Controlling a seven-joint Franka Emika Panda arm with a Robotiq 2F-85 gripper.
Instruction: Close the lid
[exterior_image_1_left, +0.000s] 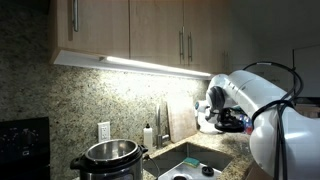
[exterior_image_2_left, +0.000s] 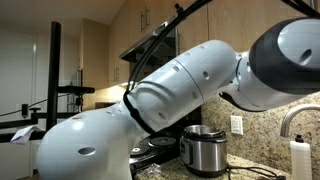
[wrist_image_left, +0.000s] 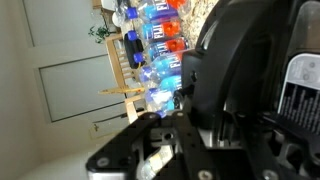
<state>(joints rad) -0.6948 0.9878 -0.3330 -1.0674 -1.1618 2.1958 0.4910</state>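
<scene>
Standing beside the sink, steel cooker, free room above its rim, arm well apart, claw nearly shut.

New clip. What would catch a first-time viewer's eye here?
The white robot arm fills most of an exterior view, and the steel cooker stands on the counter behind it with its top apparently open. In an exterior view, the under-cabinet light strip glows above the speckled granite backsplash. The wrist view shows rows of water bottles with blue and red labels beside a white door.
</scene>
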